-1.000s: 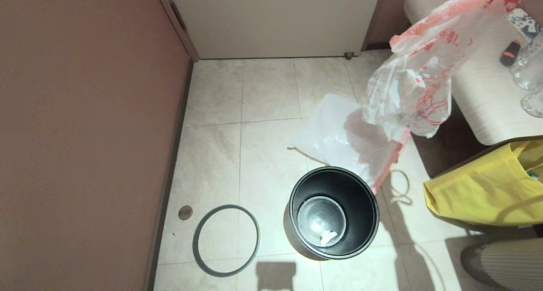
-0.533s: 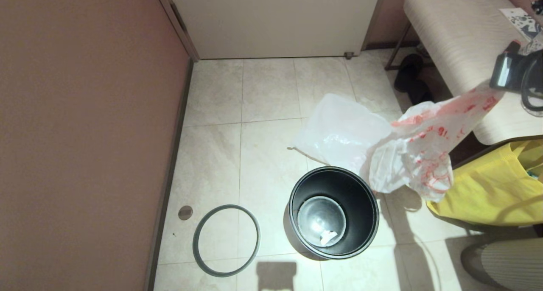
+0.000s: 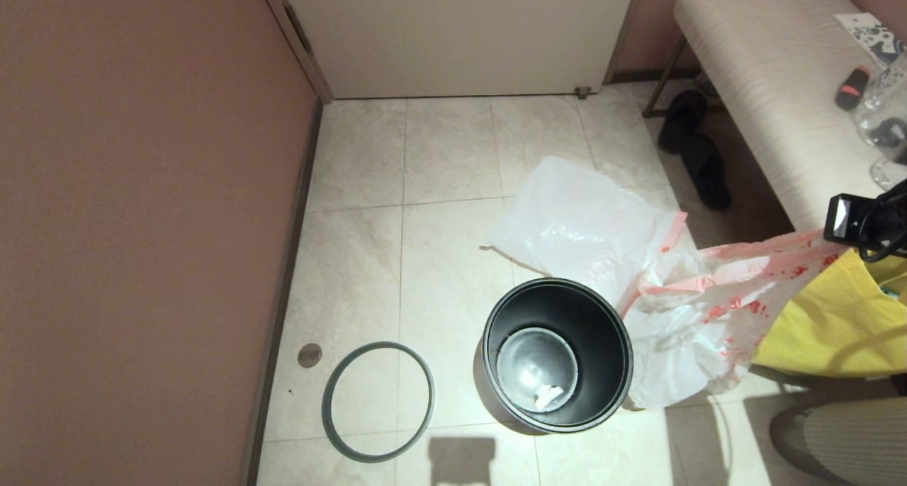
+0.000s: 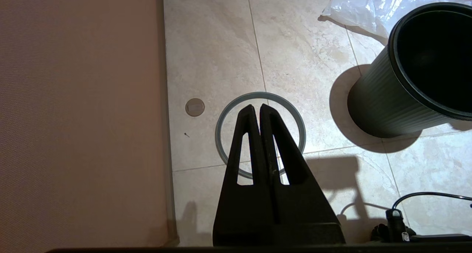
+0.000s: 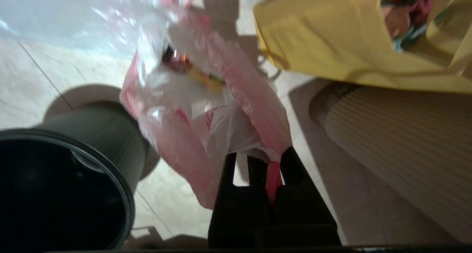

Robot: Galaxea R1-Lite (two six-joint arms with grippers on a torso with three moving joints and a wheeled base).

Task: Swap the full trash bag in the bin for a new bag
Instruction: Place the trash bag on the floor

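Observation:
The black bin (image 3: 558, 355) stands open on the tiled floor with only a scrap of paper at its bottom; it also shows as bin (image 4: 424, 65) and bin (image 5: 62, 179). Its grey hoop rim (image 3: 378, 401) lies flat to its left. My right gripper (image 3: 840, 238) (image 5: 258, 159) is shut on the pink hem of the full trash bag (image 3: 687, 330) (image 5: 221, 127), which slumps on the floor against the bin's right side. A flat new bag (image 3: 574, 220) lies behind the bin. My left gripper (image 4: 256, 107) hangs shut and empty over the hoop rim (image 4: 225, 114).
A yellow cloth tote (image 3: 836, 323) sits right of the bag under a beige bench (image 3: 765, 82) that carries bottles (image 3: 882, 110). Black slippers (image 3: 694, 146) lie below the bench. A brown wall (image 3: 142, 188) closes the left side. A ribbed beige object (image 3: 843, 436) fills the near right corner.
My right gripper has come down from high over the bench, bringing the full trash bag down to the floor beside the bin. The left arm and bin have not moved.

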